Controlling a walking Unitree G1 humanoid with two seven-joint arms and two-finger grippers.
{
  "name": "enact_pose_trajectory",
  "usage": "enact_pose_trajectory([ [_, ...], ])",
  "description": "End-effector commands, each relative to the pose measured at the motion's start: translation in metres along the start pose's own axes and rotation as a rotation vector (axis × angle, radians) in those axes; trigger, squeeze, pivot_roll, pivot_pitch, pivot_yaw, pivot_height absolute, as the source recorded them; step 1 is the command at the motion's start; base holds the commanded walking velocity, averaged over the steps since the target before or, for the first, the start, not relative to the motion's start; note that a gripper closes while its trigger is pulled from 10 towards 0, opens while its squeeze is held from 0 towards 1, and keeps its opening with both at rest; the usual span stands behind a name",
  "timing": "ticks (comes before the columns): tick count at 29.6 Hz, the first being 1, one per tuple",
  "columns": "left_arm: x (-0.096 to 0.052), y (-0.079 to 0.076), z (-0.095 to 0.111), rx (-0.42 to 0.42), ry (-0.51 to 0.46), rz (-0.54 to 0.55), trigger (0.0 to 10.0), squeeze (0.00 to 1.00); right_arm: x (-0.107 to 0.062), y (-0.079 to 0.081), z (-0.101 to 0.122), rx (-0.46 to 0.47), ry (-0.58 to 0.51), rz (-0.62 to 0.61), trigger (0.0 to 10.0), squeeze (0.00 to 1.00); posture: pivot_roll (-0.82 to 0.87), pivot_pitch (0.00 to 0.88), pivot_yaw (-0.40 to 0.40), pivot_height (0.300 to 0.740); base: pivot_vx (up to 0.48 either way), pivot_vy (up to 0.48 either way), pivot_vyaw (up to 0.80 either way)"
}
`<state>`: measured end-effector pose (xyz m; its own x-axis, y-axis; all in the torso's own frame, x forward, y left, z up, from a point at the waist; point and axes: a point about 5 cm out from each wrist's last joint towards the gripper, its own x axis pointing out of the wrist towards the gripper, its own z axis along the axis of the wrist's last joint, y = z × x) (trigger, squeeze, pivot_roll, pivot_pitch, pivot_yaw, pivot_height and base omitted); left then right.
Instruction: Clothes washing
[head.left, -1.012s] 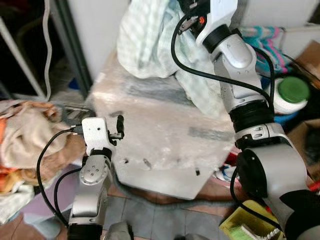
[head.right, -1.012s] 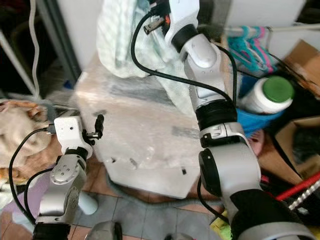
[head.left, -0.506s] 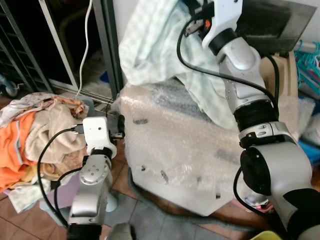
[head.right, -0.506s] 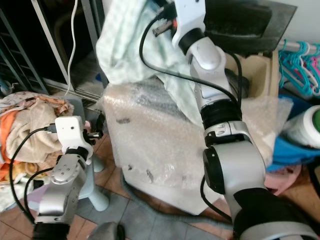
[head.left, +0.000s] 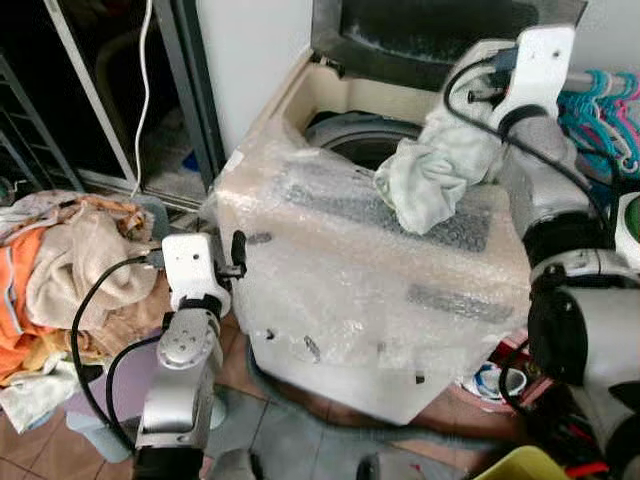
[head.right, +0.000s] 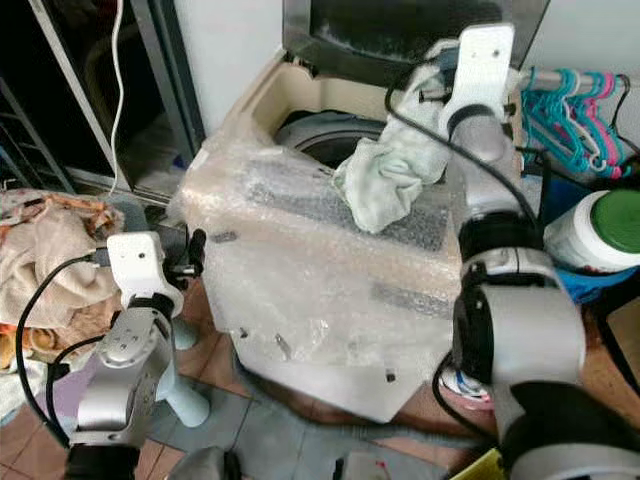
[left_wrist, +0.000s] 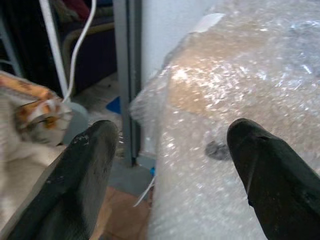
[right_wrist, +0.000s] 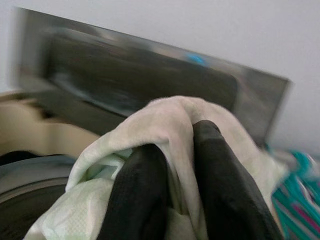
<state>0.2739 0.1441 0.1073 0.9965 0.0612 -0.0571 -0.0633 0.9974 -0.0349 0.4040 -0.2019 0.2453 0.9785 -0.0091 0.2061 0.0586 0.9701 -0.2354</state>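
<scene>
Pale green cloth (head.left: 432, 178) is pinched in the right tool (right_wrist: 172, 187), drum (head.left: 355, 140) just beside and below; left tool (left_wrist: 170, 165) spread, idle.

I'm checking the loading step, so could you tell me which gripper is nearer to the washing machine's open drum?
Right. The right gripper, shut on the pale green cloth, is beside the drum opening. The left gripper hangs open by the machine's front corner.

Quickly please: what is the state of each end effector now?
Left end effector: open, holding nothing, beside the washing machine.
Right end effector: closed on the pale green cloth.
</scene>
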Motion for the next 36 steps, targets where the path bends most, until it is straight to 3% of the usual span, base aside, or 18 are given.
enact_pose_trajectory([
  [1,0.0,0.0,0.002,0.012,-0.004,0.009,10.0,0.0,-0.002,0.008,0.005,-0.026,-0.038,0.055,10.0,1.0,-0.04,0.0,-0.024,0.74,0.0,0.0,0.0],
  [6,0.001,0.001,0.002,0.011,0.005,0.027,10.0,0.0,-0.027,0.02,0.001,0.063,-0.129,0.209,10.0,1.0,-0.05,0.0,-0.022,0.74,0.0,0.0,0.0],
  [11,0.002,0.002,0.0,0.012,0.021,0.046,10.0,0.0,-0.052,0.021,-0.005,0.087,-0.143,0.244,10.0,1.0,-0.05,0.0,-0.021,0.74,0.0,0.0,0.0],
  [19,0.003,0.002,0.001,-0.009,0.024,0.056,10.0,0.0,-0.067,0.032,0.002,0.156,-0.174,0.391,10.0,1.0,-0.06,0.0,-0.021,0.74,0.0,0.0,0.0],
  [25,0.002,0.002,0.001,-0.016,0.024,0.054,10.0,0.0,-0.079,0.048,-0.001,0.157,-0.169,0.455,10.0,1.0,-0.05,0.0,-0.024,0.74,0.0,0.0,0.0],
  [31,0.001,0.002,0.002,-0.011,0.026,0.047,10.0,0.0,-0.093,0.065,-0.003,0.178,-0.161,0.491,10.0,1.0,-0.05,0.0,-0.019,0.74,0.0,0.387,0.0],
  [36,0.001,0.001,0.002,-0.005,0.024,0.04,10.0,0.0,-0.098,0.07,-0.001,0.173,-0.168,0.477,10.0,1.0,-0.05,0.0,-0.016,0.74,0.0,0.458,0.0],
])
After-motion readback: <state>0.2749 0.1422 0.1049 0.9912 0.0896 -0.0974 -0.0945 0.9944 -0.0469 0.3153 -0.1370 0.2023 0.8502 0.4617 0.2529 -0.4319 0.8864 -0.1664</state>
